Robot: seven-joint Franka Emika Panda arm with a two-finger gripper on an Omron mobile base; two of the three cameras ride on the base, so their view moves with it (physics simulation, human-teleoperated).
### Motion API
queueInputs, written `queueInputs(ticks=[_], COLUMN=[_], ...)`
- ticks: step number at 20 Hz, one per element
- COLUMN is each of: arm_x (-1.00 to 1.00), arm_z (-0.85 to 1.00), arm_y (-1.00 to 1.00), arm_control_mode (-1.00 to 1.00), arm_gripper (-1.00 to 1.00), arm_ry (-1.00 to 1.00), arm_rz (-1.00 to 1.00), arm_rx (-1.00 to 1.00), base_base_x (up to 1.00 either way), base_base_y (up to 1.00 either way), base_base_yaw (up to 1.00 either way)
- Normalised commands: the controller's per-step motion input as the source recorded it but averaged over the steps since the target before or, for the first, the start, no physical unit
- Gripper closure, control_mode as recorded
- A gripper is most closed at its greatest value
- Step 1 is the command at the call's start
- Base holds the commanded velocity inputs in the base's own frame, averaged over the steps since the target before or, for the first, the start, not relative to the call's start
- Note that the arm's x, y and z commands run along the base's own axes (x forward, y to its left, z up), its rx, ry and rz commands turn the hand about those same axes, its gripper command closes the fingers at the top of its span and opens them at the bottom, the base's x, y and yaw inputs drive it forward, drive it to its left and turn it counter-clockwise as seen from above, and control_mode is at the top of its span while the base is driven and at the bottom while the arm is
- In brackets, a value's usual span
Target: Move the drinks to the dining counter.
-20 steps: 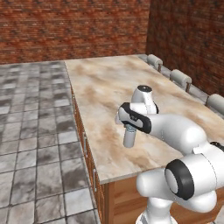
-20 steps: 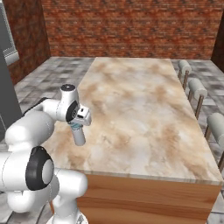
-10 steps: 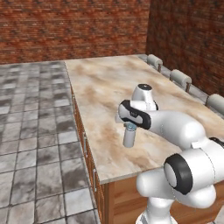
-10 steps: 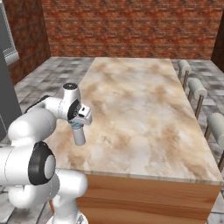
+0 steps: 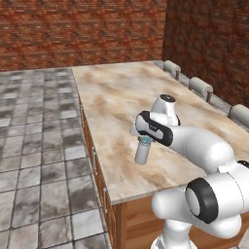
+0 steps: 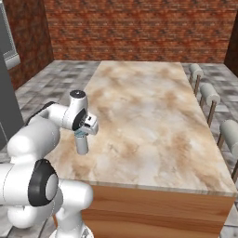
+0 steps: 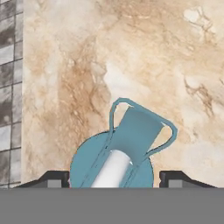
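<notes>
Grey bottle standing on the dining desk under the end effector

The pale grey bottle with blue cap (image 5: 142, 151) stands upright near the desk's (image 5: 116, 97) near-left edge. The end effector (image 7: 113, 177) sits directly above its cap, fingertips (image 7: 175, 177) spread apart on either side of the cap, clear of it, not gripping.

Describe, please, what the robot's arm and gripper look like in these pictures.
The arm is made of glossy white, rounded segments with dark, nearly black bands and round caps at the joints. No cables are visible. The gripper ends in two small dark finger tips, each with a grey pad.
</notes>
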Motion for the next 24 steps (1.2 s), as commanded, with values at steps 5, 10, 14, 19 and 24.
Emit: queueInputs(ticks=[5,10,14,19,24], arm_x=[-0.01,0.00,-0.07,-0.02,-0.11], arm_z=[0.00,0.05,0.36,0.45,0.47], arm_y=[0.00,0.00,0.00,0.00,0.00], arm_control_mode=[-1.00,-1.00,-1.00,-1.00,-1.00], arm_gripper=[-1.00,-1.00,-1.00,-1.00,-1.00], arm_ry=[-0.01,0.00,-0.06,-0.12,-0.04], arm_rz=[-0.01,-0.01,-0.02,-0.02,-0.01], arm_rx=[0.01,0.00,0.02,0.01,0.00], base_base_x=[0.00,0.00,0.00,0.00,0.00], base_base_y=[0.00,0.00,0.00,0.00,0.00], base_base_yaw=[0.00,0.00,0.00,0.00,0.00])
